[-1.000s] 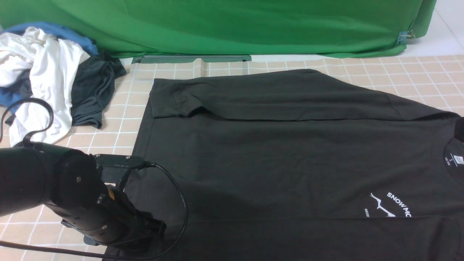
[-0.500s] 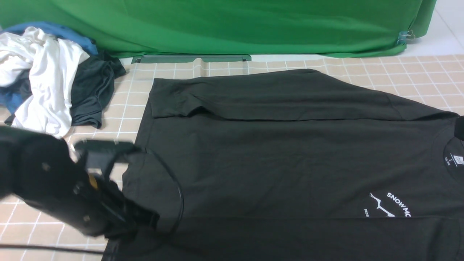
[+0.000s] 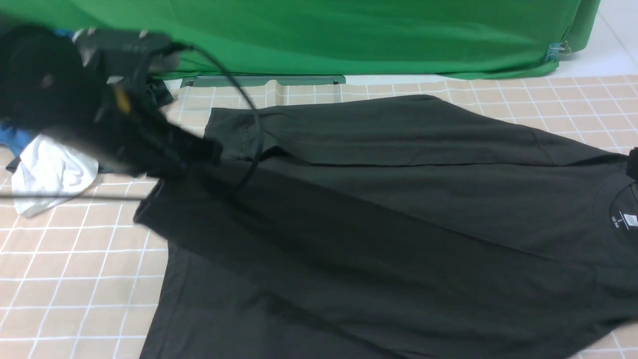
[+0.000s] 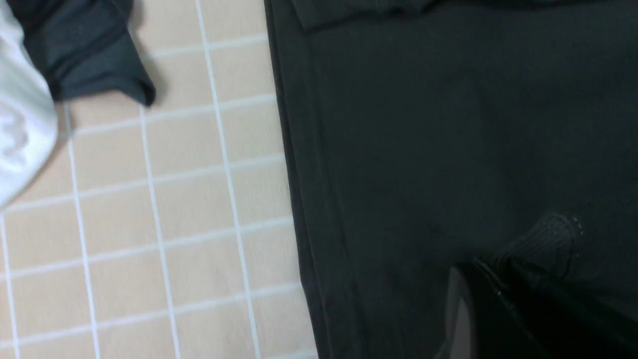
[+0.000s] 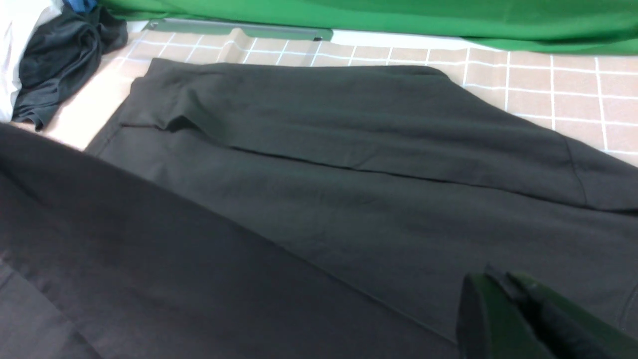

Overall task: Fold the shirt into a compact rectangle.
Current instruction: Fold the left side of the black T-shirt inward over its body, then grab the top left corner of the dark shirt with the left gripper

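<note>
The lengthwise fold is under way. The shirt [image 3: 398,209] lies spread on the bench [image 3: 75,279] in front of the green backdrop [image 3: 349,35], neck label [image 3: 623,219] showing. The left tool [image 3: 207,152] is clenched on the hem corner, which it holds raised, so a flap slopes up off the bench. The right tool [image 5: 491,274] has its jaws slightly apart, but I cannot tell whether cloth sits between them. Next, I judge, the flap must travel on toward the backdrop and be laid flat with its edges aligned before release. A second ago the left tool sat low at the shirt's edge farthest from the backdrop and the white logo showed. Now it is higher and nearer the backdrop, and the flap covers the logo.
</note>
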Controlling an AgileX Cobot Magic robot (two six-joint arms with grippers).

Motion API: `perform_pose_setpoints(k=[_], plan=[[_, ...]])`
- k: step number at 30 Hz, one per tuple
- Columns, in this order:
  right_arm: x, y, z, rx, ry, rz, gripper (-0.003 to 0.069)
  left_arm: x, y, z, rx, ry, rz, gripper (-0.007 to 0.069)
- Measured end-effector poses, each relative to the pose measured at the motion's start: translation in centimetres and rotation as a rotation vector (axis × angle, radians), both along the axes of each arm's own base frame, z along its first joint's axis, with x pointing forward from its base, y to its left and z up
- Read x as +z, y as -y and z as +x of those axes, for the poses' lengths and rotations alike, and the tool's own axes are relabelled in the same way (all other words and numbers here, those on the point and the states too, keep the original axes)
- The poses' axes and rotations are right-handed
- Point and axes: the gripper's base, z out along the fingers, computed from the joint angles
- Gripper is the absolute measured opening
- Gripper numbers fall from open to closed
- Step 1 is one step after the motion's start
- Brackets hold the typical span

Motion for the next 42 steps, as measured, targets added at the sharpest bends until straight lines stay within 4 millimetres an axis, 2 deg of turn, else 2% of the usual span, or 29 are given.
perform_pose_setpoints(k=[3, 7, 13, 18, 22, 23, 25, 27, 31, 32, 34, 38, 40, 42], plan=[[0.0, 0.0, 0.0, -0.001, 0.004, 0.001, 0.0071, -0.6, 0.4, 1.7, 0.007, -0.003, 0.033, 0.0034], [0.1, 0.0, 0.0, -0.001, 0.006, 0.001, 0.0071, -2.6, 0.6, 3.4, 0.011, -0.031, 0.092, 0.0034], [0.1, 0.0, 0.0, -0.001, 0.006, 0.001, 0.0071, -5.6, 1.0, 4.7, 0.009, -0.104, 0.142, 0.0034], [0.1, 0.0, 0.0, -0.001, 0.006, 0.001, 0.0071, -7.2, 1.1, 5.3, 0.031, -0.142, 0.156, 0.0047], [0.1, 0.0, 0.0, -0.001, 0.006, 0.001, 0.0071, -7.7, 0.9, 5.6, 0.051, -0.142, 0.177, 0.0159], [0.1, 0.0, 0.0, -0.001, 0.006, 0.001, 0.0071, -7.8, 0.8, 5.7, 0.066, -0.134, 0.189, 0.0219], [0.1, 0.0, 0.0, -0.001, 0.006, 0.001, 0.0071, -7.7, 0.6, 5.9, 0.097, -0.124, 0.189, 0.0282], [0.1, 0.0, 0.0, -0.001, 0.006, 0.001, 0.0071, -7.4, 0.2, 6.7, 0.156, -0.098, 0.142, 0.0372], [0.1, 0.0, 0.0, -0.001, 0.006, 0.001, 0.0071, -6.8, -0.7, 9.0, 0.224, -0.078, 0.007, 0.0468], [0.1, 0.0, 0.0, -0.001, 0.006, 0.001, 0.0071, -6.7, -0.8, 9.3, 0.224, -0.074, 0.002, 0.0471], [0.1, 0.0, 0.0, -0.001, 0.006, 0.001, 0.0071, -6.7, -1.2, 11.3, 0.225, -0.052, -0.061, 0.0483], [0.1, 0.0, 0.0, -0.001, 0.006, 0.001, 0.0071, -7.9, -1.2, 13.7, 0.222, -0.047, -0.099, 0.0479], [0.1, 0.0, 0.0, -0.001, 0.006, 0.001, 0.0071, -8.6, -1.1, 14.5, 0.218, -0.052, -0.100, 0.0461], [0.1, 0.0, 0.0, -0.001, 0.007, 0.001, 0.0071, -10.5, -0.8, 15.7, 0.212, -0.075, -0.093, 0.0429]])
